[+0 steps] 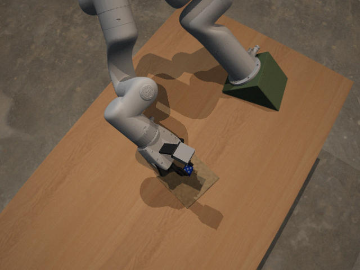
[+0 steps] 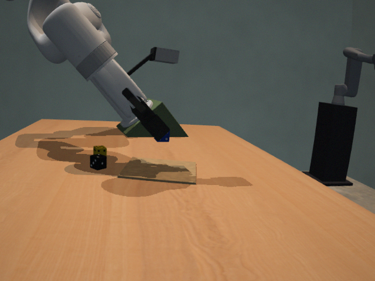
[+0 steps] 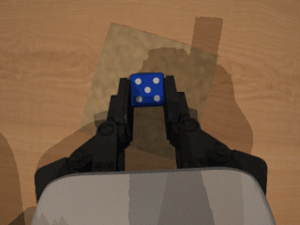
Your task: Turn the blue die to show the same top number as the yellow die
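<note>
My gripper (image 1: 187,168) (image 2: 162,136) (image 3: 147,90) is shut on the blue die (image 1: 188,170) (image 2: 166,138) (image 3: 147,96) and tilts obliquely down. The die hangs in the air above the mat (image 1: 212,178) (image 2: 189,178) (image 3: 102,70). Its face toward the wrist camera shows a centre pip and one at each corner; its lower part shows below the fingertips in the exterior view. The yellow die (image 2: 99,149) stands on the table behind the black die (image 2: 98,162), left of the mat in the exterior view. The yellow die's top number is too small to read. Both are hidden in the top view.
The wooden table (image 1: 101,203) (image 2: 151,226) bears the mat, which lies flat. The green wedge base (image 1: 271,81) (image 2: 169,123) carries the arm at the back. Arm shadows cross the mat and table. A black pedestal (image 2: 333,145) with another arm stands beyond the table.
</note>
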`<state>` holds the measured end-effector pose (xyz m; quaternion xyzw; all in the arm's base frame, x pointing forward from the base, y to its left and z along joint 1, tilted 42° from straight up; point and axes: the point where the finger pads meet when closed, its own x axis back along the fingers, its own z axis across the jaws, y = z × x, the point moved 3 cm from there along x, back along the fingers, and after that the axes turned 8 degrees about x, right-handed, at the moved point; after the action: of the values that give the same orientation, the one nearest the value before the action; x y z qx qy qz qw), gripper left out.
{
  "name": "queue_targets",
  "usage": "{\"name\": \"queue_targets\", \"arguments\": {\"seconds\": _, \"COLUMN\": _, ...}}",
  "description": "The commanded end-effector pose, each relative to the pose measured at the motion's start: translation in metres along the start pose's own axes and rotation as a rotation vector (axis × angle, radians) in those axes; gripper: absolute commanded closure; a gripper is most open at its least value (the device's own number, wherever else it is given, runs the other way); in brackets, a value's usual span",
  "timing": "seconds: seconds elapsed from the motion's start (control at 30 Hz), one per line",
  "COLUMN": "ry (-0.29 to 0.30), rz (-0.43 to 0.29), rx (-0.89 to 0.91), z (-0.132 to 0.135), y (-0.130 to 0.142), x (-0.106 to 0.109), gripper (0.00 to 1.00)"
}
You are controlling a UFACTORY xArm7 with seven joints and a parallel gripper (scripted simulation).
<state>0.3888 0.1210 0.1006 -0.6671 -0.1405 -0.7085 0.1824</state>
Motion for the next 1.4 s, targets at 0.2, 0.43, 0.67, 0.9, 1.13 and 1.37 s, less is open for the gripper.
{"name": "queue_targets", "arguments": {"seconds": 0.2, "ry": 0.001, "rz": 0.001, "rx": 0.003, "z": 0.000, "y": 0.010, "x": -0.011, "gripper": 0.79}}
{"name": "queue_targets", "arguments": {"seconds": 0.43, "ry": 0.001, "rz": 0.001, "rx": 0.003, "z": -0.001, "y": 0.016, "x": -0.017, "gripper": 0.79}}
{"name": "queue_targets", "arguments": {"seconds": 0.67, "ry": 0.001, "rz": 0.001, "rx": 0.003, "z": -0.002, "y": 0.025, "x": -0.026, "gripper": 0.79}}
{"name": "queue_targets", "arguments": {"seconds": 0.9, "ry": 0.001, "rz": 0.001, "rx": 0.003, "z": -0.003, "y": 0.031, "x": -0.032, "gripper": 0.79}}
{"name": "queue_targets", "arguments": {"seconds": 1.13, "ry": 0.001, "rz": 0.001, "rx": 0.003, "z": -0.004, "y": 0.034, "x": -0.035, "gripper": 0.79}}
{"name": "queue_targets", "arguments": {"seconds": 1.37, "ry": 0.001, "rz": 0.001, "rx": 0.003, "z": -0.004, "y": 0.035, "x": -0.036, "gripper": 0.79}}
